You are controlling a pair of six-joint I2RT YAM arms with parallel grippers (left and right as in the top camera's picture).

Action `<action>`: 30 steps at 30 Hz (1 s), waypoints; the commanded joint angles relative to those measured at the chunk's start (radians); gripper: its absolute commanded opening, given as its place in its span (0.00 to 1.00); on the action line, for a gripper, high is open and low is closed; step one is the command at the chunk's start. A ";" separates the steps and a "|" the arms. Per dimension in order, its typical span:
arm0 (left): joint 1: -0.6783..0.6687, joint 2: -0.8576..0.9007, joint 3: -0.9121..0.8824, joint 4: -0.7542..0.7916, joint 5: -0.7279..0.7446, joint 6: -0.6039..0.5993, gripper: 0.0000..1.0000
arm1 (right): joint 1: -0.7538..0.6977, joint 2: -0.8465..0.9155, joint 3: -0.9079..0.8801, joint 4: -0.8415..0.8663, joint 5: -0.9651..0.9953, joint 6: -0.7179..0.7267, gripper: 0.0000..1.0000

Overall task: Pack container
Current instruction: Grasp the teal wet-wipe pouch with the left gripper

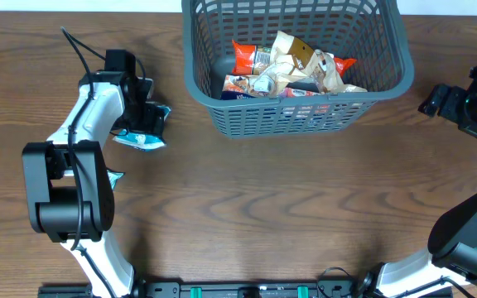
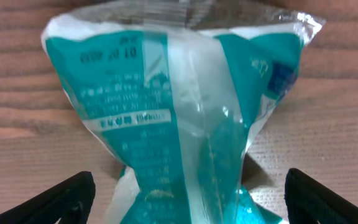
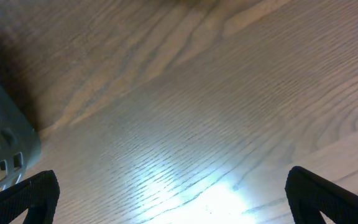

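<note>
The container [image 1: 296, 120] stands at the far middle of the tabletop [image 1: 263, 207], with a heap of packets [image 1: 292, 66] in it. To its left, well apart, a loose packet [image 1: 143, 136] lies on the tabletop, under the left end effector [image 1: 145, 114]. The right end effector [image 1: 437, 101] is just beside the container's right side.

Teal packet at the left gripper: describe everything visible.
The teal packet is a glossy teal-and-white plastic pouch with a clear crimped end seal, a white back seam and printed text. It lies crumpled on the wooden table, left of the container, between the open fingers of the left gripper, apparently untouched.
</note>
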 commanded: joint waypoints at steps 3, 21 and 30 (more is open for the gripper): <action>0.002 0.034 -0.004 0.018 -0.005 0.000 0.90 | -0.006 0.001 -0.005 -0.003 -0.003 -0.013 0.99; 0.007 0.050 -0.004 -0.020 -0.004 -0.002 0.22 | -0.006 0.001 -0.005 -0.003 -0.003 -0.013 0.99; 0.007 -0.001 0.005 -0.068 -0.003 -0.055 0.09 | -0.006 0.001 -0.005 -0.003 -0.003 -0.013 0.99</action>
